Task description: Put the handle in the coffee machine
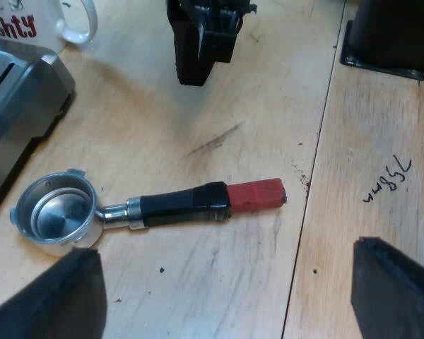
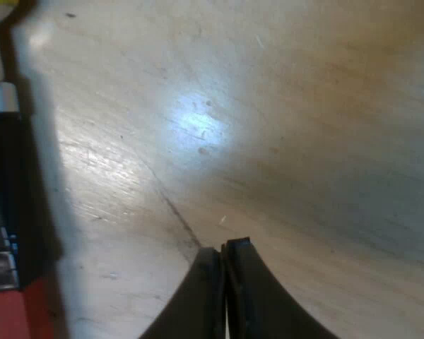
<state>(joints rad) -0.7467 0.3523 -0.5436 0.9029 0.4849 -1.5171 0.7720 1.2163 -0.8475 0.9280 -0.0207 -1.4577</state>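
Observation:
The metal holder [image 1: 56, 212] lies flat on the wooden table, its empty basket facing up beside the espresso machine [image 1: 21, 106]. Its dark handle [image 1: 187, 205] ends in a red tip [image 1: 254, 195] that points away from the machine. My left gripper [image 1: 226, 248] hovers above the handle, open, with its fingers spread wide on either side and nothing between them. My right gripper [image 1: 194, 70] hangs low over the table a little beyond the handle. In the right wrist view that gripper [image 2: 224, 247] is shut on nothing, just above the wood, with the handle [image 2: 3, 176] and red tip [image 2: 14, 311] close by.
A white mug [image 1: 49, 21] with red lettering stands past the machine's corner. A black base [image 1: 392, 35] stands beyond a seam [image 1: 318, 162] between two tabletop boards. Handwritten marks [image 1: 389, 180] lie on the far board.

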